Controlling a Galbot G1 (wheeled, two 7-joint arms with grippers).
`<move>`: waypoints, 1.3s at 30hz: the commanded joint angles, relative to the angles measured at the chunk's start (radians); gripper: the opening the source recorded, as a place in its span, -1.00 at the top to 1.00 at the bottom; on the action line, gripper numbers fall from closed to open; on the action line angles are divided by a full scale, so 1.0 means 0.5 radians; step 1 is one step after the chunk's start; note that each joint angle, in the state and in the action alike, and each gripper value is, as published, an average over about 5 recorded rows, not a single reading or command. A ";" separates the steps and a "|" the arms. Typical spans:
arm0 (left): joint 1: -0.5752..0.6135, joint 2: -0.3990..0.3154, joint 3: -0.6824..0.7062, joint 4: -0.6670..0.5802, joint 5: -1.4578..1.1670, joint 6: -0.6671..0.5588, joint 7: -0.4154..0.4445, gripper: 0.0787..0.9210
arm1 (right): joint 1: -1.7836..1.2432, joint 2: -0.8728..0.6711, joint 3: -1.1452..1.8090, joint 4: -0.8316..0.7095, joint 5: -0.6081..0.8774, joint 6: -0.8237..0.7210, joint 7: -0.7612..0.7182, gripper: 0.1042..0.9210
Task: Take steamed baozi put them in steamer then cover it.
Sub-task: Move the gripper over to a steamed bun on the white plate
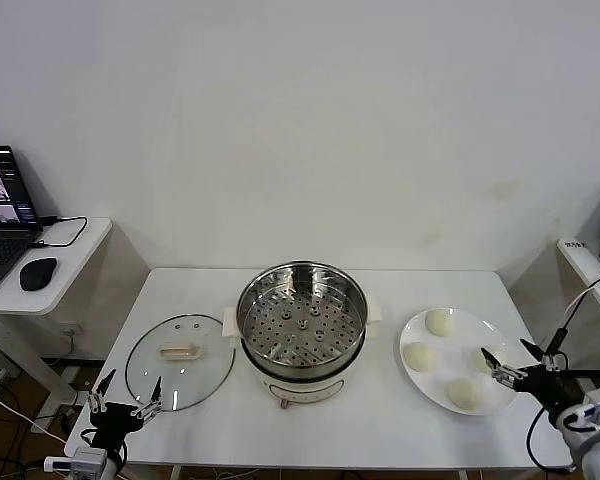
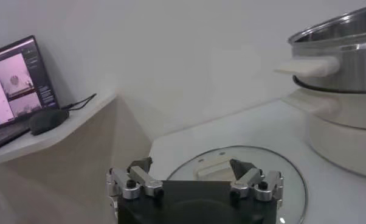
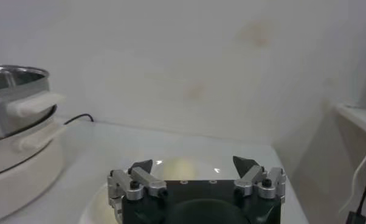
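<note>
A white rectangular table (image 1: 320, 420) carries the round shiny stainless-steel steamer (image 1: 301, 322) at its centre, uncovered. To its right, four cream-white round steamed baozi (image 1: 439, 322) sit on a flat white plate (image 1: 500, 400). The right gripper (image 1: 510, 361) hangs spread over the plate's edge; the left gripper (image 1: 128, 393) hangs spread beside a round glass lid (image 1: 180, 362).

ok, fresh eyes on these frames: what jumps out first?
The shiny steamer stands uncovered mid-table, its perforated tray bare. To its right a white plate holds four baozi, with the open right gripper at the plate's outer edge. The glass lid lies flat to the left, the open left gripper just beside it.
</note>
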 commanded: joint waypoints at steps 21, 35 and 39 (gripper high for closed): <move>0.088 -0.145 0.012 -0.152 0.111 -0.020 -0.023 -0.77 | 1.711 -0.780 -1.102 -0.627 -1.680 0.048 -1.851 -0.76; 0.125 -0.151 0.014 -0.208 0.165 -0.042 -0.030 -0.77 | 2.670 -0.326 -2.250 -1.269 -1.876 0.534 -1.987 -0.76; 0.149 -0.171 0.014 -0.214 0.178 -0.047 -0.031 -0.77 | 2.651 -0.196 -2.233 -1.394 -1.979 0.581 -1.957 -0.76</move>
